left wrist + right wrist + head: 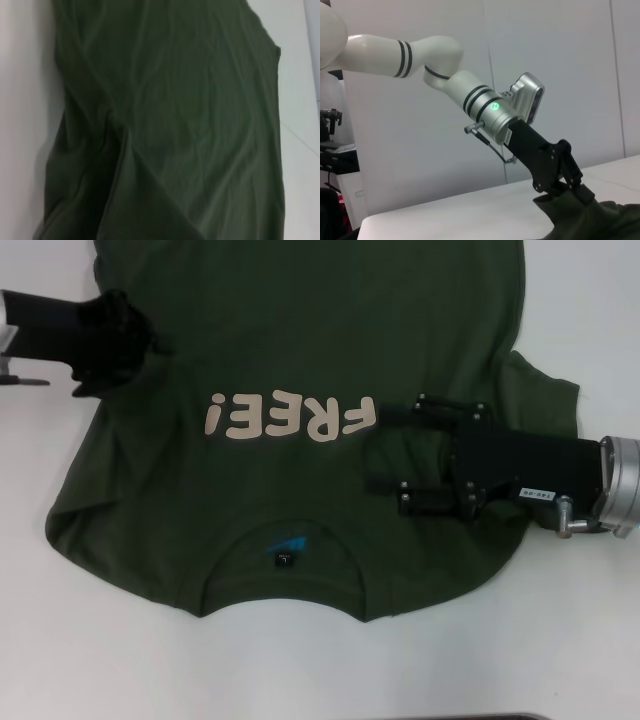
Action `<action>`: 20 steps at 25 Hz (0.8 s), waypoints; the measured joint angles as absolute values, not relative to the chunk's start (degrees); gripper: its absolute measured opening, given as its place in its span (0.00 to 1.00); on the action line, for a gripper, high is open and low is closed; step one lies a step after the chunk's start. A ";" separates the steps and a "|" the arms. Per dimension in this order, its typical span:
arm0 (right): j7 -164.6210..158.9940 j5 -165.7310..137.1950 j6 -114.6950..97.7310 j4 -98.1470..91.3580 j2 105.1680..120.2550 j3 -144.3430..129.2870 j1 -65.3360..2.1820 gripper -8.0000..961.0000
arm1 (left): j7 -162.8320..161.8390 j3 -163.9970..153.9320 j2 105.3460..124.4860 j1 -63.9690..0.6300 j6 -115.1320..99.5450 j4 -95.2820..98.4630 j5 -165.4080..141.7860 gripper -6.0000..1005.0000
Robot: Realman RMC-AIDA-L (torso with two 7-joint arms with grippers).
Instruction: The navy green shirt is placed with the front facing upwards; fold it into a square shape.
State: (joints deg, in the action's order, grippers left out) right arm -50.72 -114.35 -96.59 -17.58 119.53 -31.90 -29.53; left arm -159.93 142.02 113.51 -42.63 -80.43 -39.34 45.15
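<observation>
Your head view has the navy green shirt [300,350] spread across the white table [120,660], collar at lower centre, bare table along the bottom and both sides. Cream "FREE!" reads upside down mid-frame; the blue collar label's text is illegible. Your right gripper [385,455] sits spread open on the cloth at centre right; your left gripper [150,350], upper left, pinches the shirt's edge.

Left wrist view: only wrinkled green cloth [170,120], table at both sides.

Right wrist view: the left gripper [570,187] clamps raised fabric at lower right.
</observation>
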 joint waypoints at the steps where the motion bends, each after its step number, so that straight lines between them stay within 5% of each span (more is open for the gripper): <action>1: -50.71 -114.35 -96.59 -17.58 119.53 -31.90 -29.39 0.86 | -159.75 142.00 113.54 -42.66 -80.14 -38.83 45.24 0.12; 10: -50.63 -114.20 -96.30 -17.58 119.53 -31.90 -28.84 0.86 | -153.42 141.99 115.46 -42.83 -80.24 -38.55 51.92 0.23; 20: -50.53 -114.18 -95.96 -17.66 119.53 -31.87 -28.73 0.86 | -153.37 142.00 114.15 -41.59 -82.18 -39.34 53.42 0.52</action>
State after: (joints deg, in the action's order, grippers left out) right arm -50.53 -114.18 -95.96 -17.66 119.53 -31.87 -28.73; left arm -153.37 142.00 114.15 -41.59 -82.18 -39.34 53.42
